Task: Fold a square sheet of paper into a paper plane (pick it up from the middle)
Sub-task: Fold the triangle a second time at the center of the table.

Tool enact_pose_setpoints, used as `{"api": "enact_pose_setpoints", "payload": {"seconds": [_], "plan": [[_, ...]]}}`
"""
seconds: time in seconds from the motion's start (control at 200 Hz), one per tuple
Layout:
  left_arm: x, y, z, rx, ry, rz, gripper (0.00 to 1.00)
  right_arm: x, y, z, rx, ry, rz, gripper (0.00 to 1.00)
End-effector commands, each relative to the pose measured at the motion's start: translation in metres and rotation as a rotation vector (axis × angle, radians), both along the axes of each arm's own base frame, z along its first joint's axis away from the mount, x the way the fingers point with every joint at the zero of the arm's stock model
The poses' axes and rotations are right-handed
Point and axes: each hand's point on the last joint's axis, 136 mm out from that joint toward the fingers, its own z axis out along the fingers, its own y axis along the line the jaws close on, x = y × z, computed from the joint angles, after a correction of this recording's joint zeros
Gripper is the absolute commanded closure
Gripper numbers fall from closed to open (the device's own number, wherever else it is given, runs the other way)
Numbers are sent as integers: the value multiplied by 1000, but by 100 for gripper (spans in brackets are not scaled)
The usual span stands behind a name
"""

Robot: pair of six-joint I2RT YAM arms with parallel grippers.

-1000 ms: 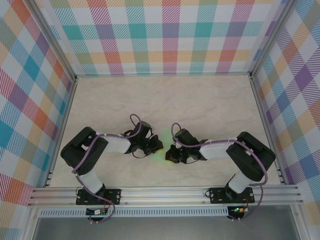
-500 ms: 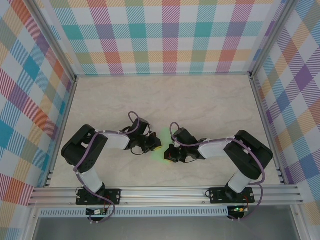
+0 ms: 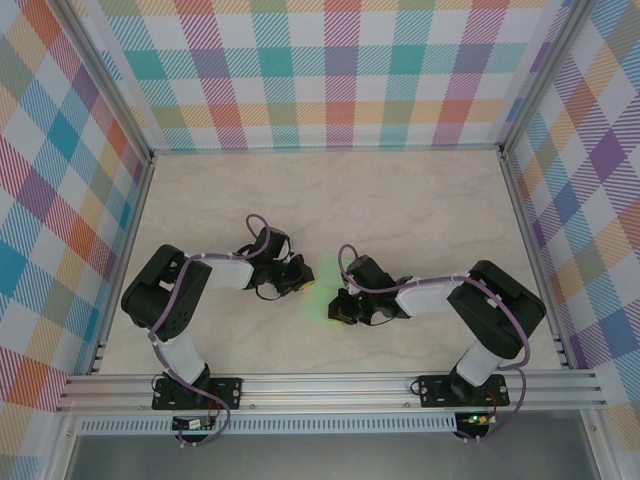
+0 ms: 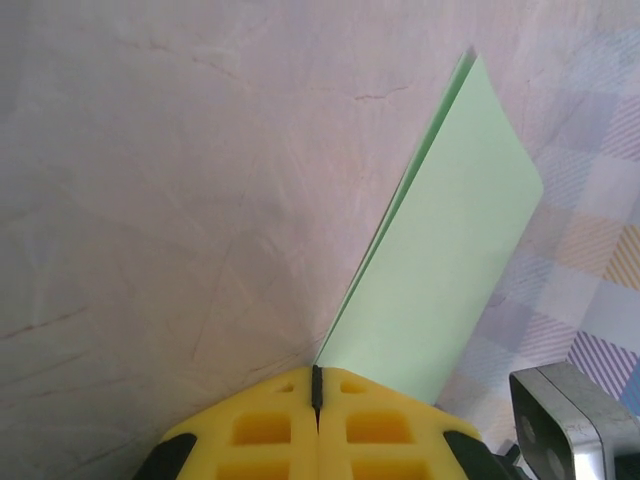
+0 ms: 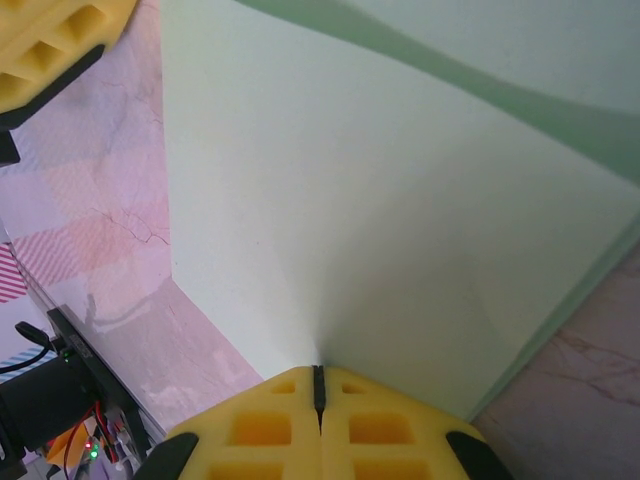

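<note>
So the paper [image 3: 321, 285] is sitting between the two claws, near the middle of the worktop [image 3: 420, 210], closer to the front edge than to the back wall. From the top camera it's just a narrow pale-green strip. Its long axis runs roughly front to back, and the arms come at it from either side.

Left claw [image 4: 316, 385] is pinched tight, the yellow fingers pressed together with their tips sliding along the edge of the paper. On the left wrist cam the paper heads away from the claw, up and to the right, long and slim. You can see two layers along its left edge, so it's folded over. The far end is a bit rounded at one corner.

Right claw [image 5: 318, 385] is clamped the same way, with the paper coming straight out of the seam and spreading wide. On the right wrist cam there's a soft bend across the sheet up top, and a bit of the left claw's yellow finger shows in the upper left corner.
</note>
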Motion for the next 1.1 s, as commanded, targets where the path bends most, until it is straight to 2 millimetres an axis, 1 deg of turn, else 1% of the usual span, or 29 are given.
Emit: {"api": "enact_pose_setpoints", "payload": {"seconds": [0.0, 0.125, 0.215, 0.35, 0.43, 0.48, 0.62, 0.68, 0.74, 0.955, 1.015, 1.095], "plan": [[10, 15, -7, 69, -6, 29, 100, -33, -36, -40, -187, 138, 24, 98], [14, 18, 9, 68, -33, 28, 100, -31, -34, -38, -186, 132, 35, 98], [14, 17, 28, 45, -64, 24, 100, -28, -31, -35, -183, 126, 39, 98], [4, 14, 55, -5, -113, 7, 100, -24, -27, -33, -181, 119, 44, 98], [-4, 7, 64, -42, -127, -28, 100, -23, -27, -33, -186, 120, 40, 98], [-10, 0, 66, -66, -126, -62, 100, -23, -27, -34, -187, 120, 36, 98], [-20, -21, 59, -91, -111, -136, 100, -21, -26, -31, -181, 115, 35, 97], [-20, -29, 54, -89, -97, -153, 100, -22, -26, -32, -184, 115, 33, 97], [-21, -34, 46, -69, -84, -164, 100, -21, -26, -31, -185, 113, 32, 97], [-24, -31, 6, -5, -2, -158, 100, -16, -22, -24, -173, 96, 32, 97], [-26, -28, -2, 16, 13, -154, 100, -12, -18, -19, -160, 87, 27, 96], [-29, -23, -10, 38, 27, -145, 100, -6, -8, -5, -106, 65, 20, 96]]}}
